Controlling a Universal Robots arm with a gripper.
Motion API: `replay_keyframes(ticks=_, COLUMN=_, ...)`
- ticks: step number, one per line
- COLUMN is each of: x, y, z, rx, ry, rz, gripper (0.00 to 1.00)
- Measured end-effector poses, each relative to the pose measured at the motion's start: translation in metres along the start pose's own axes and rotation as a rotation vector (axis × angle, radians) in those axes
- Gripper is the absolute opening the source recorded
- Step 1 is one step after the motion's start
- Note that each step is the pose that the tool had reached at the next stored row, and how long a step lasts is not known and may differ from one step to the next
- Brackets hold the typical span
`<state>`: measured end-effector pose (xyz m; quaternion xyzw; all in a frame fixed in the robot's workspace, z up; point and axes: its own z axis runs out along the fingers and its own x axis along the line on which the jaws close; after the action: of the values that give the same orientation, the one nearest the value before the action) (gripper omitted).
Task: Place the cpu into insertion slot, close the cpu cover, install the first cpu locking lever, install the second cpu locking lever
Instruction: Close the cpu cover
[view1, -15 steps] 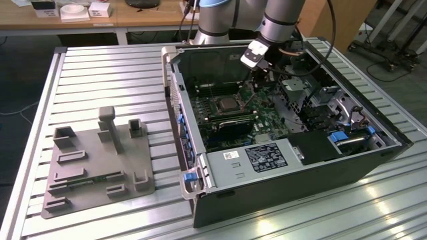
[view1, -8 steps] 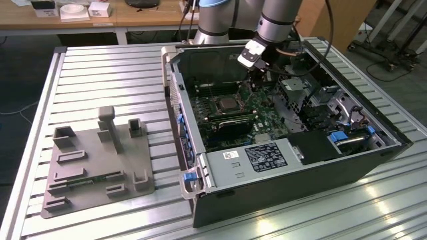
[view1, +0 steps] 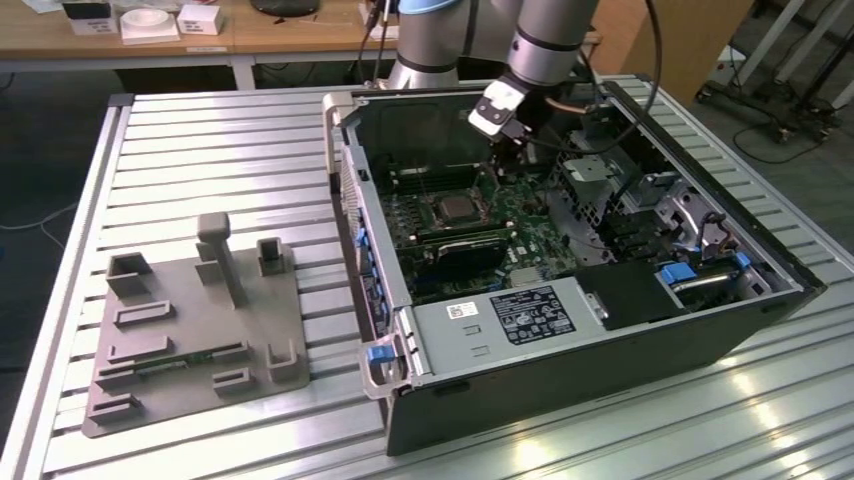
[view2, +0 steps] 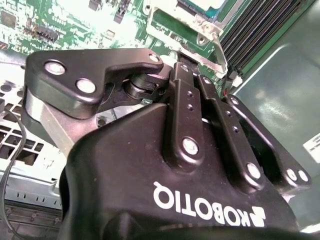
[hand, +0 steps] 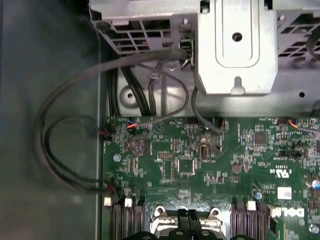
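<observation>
Cpu (view1: 457, 207) is lying flat and face-up in the insertion slot (view1: 430, 210), on the green motherboard (view1: 541, 240) inside the open computer case (view1: 601, 370). Being square, it is showing no long axis of its own (its edges are running in line with the long memory slots (view1: 454, 238) beside it). In the second wrist view, the cpu cover (view2: 170, 22) appears to be standing raised beside the chip's silvery top, and a thin wire locking lever (view2: 220, 52) is running along one side of the socket.

The gripper (view1: 511, 160) is hanging close to the socket, at about one o'clock from it in the exterior view, and is pointing down at the board. Its fingers (view2: 187, 100) are pressed together with nothing visible between them. Whether the tips are touching the lever or the cover cannot be told.

The case is resting on a slatted metal table (view1: 214, 150), with a grey fixture block (view1: 200, 330) sitting well apart at about eight o'clock from it.
</observation>
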<state>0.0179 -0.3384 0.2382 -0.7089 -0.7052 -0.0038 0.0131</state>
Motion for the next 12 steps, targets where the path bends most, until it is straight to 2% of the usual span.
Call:
replay_keyframes(ticks=5, x=0.0002, y=-0.0049, z=0.0003, rx=0.0040, ry=0.0000, rz=0.000, gripper=0.10)
replay_keyframes(ticks=12, x=0.0004, y=-0.0147, z=0.0024, rx=0.0046, ry=-0.0001, rz=0.000, gripper=0.10)
